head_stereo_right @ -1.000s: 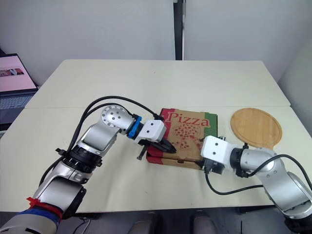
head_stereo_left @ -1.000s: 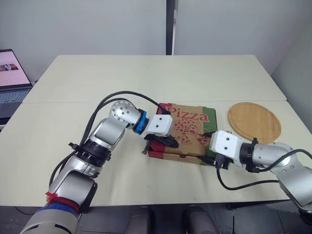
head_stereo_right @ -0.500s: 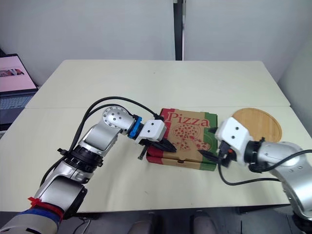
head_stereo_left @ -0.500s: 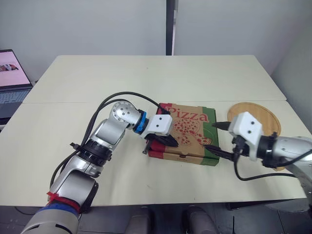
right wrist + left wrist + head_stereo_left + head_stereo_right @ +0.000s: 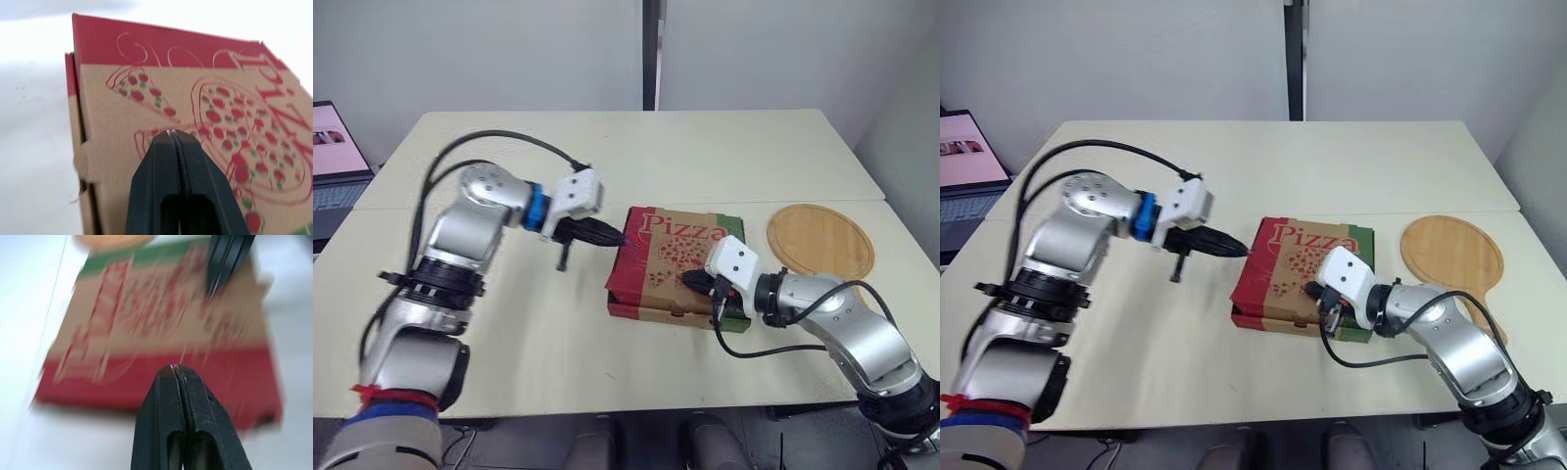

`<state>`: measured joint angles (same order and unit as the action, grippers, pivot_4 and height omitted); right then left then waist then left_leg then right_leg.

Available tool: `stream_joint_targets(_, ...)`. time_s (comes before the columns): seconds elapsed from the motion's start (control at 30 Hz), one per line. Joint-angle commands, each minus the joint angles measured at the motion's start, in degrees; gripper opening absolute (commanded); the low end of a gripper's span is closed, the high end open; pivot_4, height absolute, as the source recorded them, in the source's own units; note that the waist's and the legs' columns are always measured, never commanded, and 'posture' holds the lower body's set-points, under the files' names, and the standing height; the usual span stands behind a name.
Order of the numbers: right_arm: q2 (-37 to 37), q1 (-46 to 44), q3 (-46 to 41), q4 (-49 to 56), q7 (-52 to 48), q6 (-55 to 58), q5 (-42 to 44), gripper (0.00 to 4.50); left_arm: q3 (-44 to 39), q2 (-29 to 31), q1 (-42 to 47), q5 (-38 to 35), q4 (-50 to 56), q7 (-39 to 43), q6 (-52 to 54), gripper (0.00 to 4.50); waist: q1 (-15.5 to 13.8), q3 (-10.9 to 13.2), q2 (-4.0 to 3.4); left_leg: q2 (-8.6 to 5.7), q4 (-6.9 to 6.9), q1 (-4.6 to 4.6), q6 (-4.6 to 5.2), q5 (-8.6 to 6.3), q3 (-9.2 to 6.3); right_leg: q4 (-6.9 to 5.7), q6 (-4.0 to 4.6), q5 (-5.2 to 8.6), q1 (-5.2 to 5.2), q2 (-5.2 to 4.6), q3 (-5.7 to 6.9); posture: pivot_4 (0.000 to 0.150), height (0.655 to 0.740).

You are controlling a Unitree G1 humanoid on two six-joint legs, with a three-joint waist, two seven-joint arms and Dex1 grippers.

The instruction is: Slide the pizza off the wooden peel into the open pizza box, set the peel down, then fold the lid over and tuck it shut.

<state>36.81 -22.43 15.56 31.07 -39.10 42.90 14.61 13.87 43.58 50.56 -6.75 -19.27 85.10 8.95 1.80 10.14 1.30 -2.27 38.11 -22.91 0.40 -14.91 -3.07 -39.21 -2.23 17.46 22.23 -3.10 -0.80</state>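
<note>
Lying lid-up on the table, the pizza box sits between the 2 grippers. The left gripper, clenched on nothing, points at the box's left edge just ahead of its tip. The right gripper, also clenched empty, has the lid right under its tip and the wooden peel flat behind it.

pizza box: closed, sitting flat, right under right gripper tips | wooden peel: round, lying flat, off to its right
</note>
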Motion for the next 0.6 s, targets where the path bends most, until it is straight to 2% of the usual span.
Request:
stream_joint_targets(0.03,-0.9,-2.1,0.6,0.1,-0.9,-1.3,-0.3,0.04,0.6,1.0,-1.2,1.3,-0.7,1.7,-3.6,0.0,-0.2,0.0,0.01,-0.01,0.0,-0.02,0.0,0.0,0.0,0.0,0.0,0.0,0.0,-0.02,0.0,0.15,0.7318)
stream_joint_targets(0.23,-2.1,-4.6,2.2,-1.6,-1.9,-1.9,-0.9,0.04,1.0,-1.5,-3.8,0.7,2.3,1.4,-2.5,0.0,-0.9,0.0,0.01,-0.03,0.05,-0.1,0.0,0.0,-0.02,0.09,0.0,0.0,-0.01,-0.05,0.03,0.15,0.7318)
stream_joint_targets(0.6,-2.8,-5.1,2.8,-2.5,-2.8,-2.7,-1.9,0.04,2.0,-4.3,-6.7,-1.0,9.0,1.6,2.7,0.0,-0.2,0.0,0.01,-0.01,0.03,-0.07,0.0,0.0,-0.02,0.0,0.0,0.0,0.02,-0.04,0.01,0.15,0.7318)
